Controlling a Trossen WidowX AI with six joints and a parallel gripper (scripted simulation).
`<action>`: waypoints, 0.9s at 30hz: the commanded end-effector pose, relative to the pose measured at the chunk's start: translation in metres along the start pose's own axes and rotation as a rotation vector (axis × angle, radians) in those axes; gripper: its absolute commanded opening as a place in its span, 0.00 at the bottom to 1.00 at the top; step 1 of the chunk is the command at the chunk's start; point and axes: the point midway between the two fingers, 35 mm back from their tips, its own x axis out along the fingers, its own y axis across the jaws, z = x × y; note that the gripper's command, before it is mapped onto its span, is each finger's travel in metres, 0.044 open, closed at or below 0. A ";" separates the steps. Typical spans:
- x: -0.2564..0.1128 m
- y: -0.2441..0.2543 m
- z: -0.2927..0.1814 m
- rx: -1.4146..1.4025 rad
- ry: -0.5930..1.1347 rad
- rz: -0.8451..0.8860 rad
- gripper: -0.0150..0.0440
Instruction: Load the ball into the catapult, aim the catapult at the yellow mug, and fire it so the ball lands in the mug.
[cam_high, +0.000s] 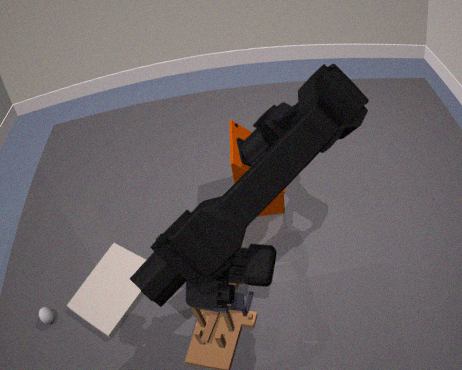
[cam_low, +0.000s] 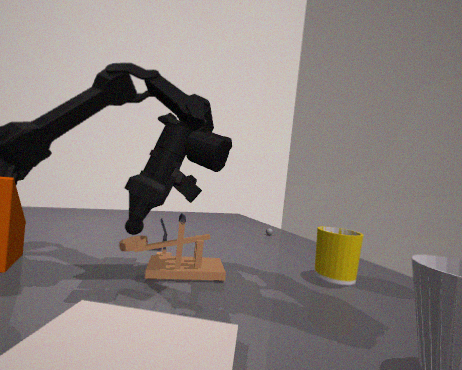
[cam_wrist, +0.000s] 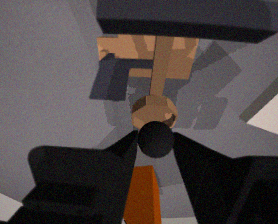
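The black ball (cam_low: 134, 227) (cam_wrist: 155, 139) is pinched between the fingertips of my gripper (cam_low: 133, 223) (cam_wrist: 154, 135), which is shut on it. In the top view the arm hides the ball. The wooden catapult (cam_high: 210, 351) (cam_low: 186, 274) (cam_wrist: 159, 65) stands on the table with a dark crossbar and a dark lever. Its throwing arm ends in a scoop (cam_low: 133, 243) (cam_wrist: 150, 111). The ball hangs just above the scoop, apart from it in the exterior view. The yellow mug (cam_low: 338, 256) stands upright to the right of the catapult in the exterior view.
An orange block (cam_high: 273, 206) (cam_low: 10, 225) (cam_wrist: 144, 195) stands near the arm's base. A flat white box (cam_high: 105, 292) (cam_low: 150, 337) lies beside the catapult. A small grey ball (cam_high: 46, 315) (cam_low: 269, 232) lies farther off. A grey fluted cup (cam_low: 436, 305) stands at the right edge of the exterior view.
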 end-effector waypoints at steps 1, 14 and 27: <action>0.009 0.000 0.001 0.007 0.010 0.010 0.25; 0.005 0.000 0.002 -0.001 0.001 0.000 0.43; -0.096 -0.002 -0.037 0.064 -0.048 -0.003 1.00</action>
